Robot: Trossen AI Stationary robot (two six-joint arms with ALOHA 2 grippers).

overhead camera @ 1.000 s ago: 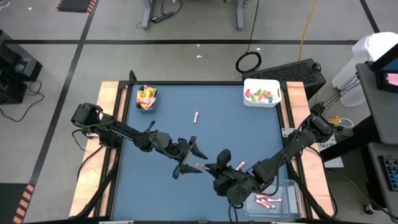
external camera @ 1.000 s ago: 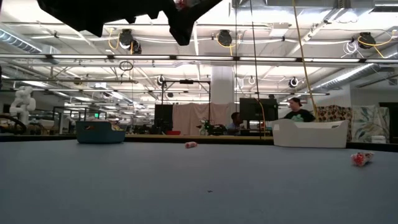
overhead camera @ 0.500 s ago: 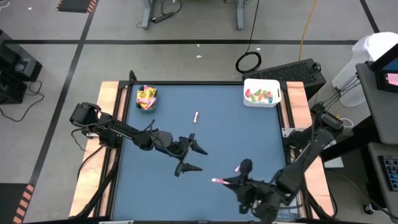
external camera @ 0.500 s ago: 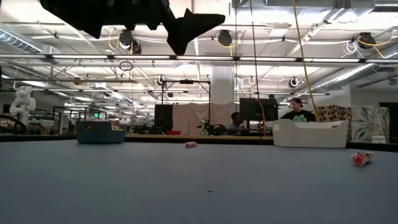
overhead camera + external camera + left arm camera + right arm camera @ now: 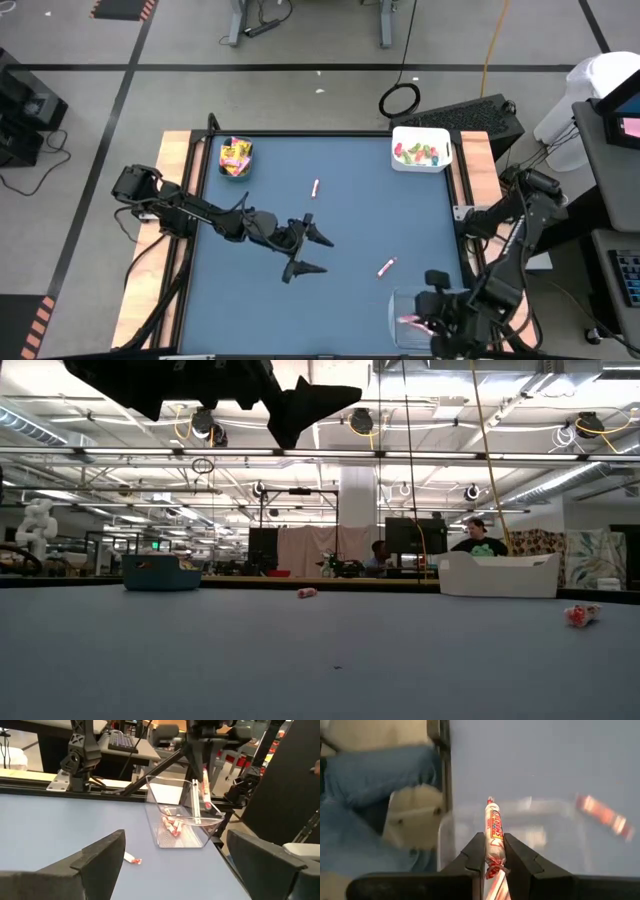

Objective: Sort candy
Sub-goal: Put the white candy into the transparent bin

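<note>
My right gripper [image 5: 494, 854] is shut on a pink-white stick candy [image 5: 493, 822] and hangs over the clear bin [image 5: 400, 303] at the table's near right corner. In the left wrist view the stick [image 5: 205, 785] points down into the bin [image 5: 186, 822], where several pink sticks lie. My left gripper [image 5: 317, 255] stands open above the table's middle with nothing between its fingers. Two more pink sticks [image 5: 315, 187] [image 5: 386, 267] lie flat on the blue table. My right gripper pinches the stick candy between its two fingers at the stick's rear part, by the twisted wrapper end [image 5: 493, 846]. The stick lies along the fingers and juts out past their tips. The fingers slant down from above. The candy is lifted clear over the clear bin.
A teal bin [image 5: 236, 157] with yellow packets stands at the far left corner. A white bin [image 5: 421, 150] with green and red pieces stands at the far right. People sit in the room beyond the table's far edge [image 5: 480, 538].
My right gripper has carried the pink stick from beside my left gripper at the table's middle toward the near right corner, turning as it went, and now holds it over the clear bin. The loose stick it had covered shows again on the table.
</note>
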